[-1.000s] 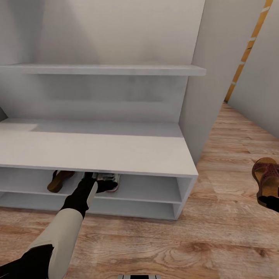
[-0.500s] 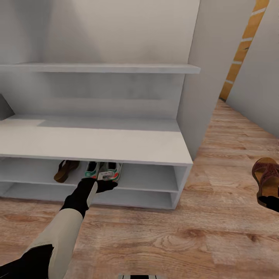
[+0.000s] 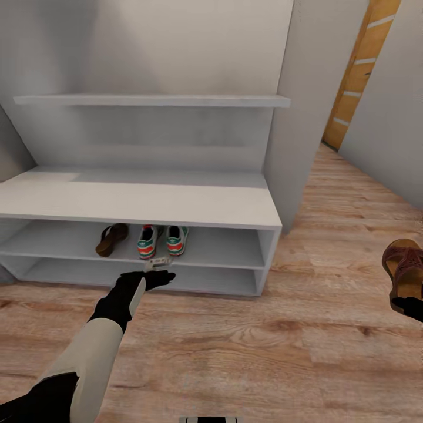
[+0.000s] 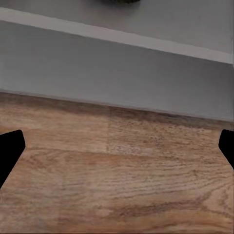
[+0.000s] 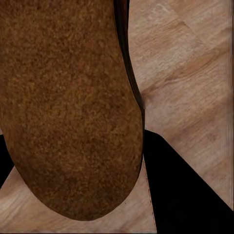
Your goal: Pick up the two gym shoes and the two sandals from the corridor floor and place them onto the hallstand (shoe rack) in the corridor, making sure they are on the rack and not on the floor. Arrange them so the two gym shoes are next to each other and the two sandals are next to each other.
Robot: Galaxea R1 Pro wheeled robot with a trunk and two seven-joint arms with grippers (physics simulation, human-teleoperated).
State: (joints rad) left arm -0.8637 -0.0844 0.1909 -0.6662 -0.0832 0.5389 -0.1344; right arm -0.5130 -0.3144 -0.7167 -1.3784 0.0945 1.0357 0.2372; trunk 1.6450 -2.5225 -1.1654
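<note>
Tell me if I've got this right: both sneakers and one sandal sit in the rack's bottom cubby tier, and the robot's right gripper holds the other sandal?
Not quite. The two sneakers and the sandal sit in the upper cubby tier of the shoe rack, not the bottom one, as the head view shows. The right gripper does hold the other sandal.

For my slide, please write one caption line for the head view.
Two gym shoes and one sandal sit in the hallstand cubby; the right gripper holds the second sandal.

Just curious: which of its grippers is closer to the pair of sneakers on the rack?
Left. The left gripper sits just before the gym shoes; the right gripper holds a sandal far aside.
</note>
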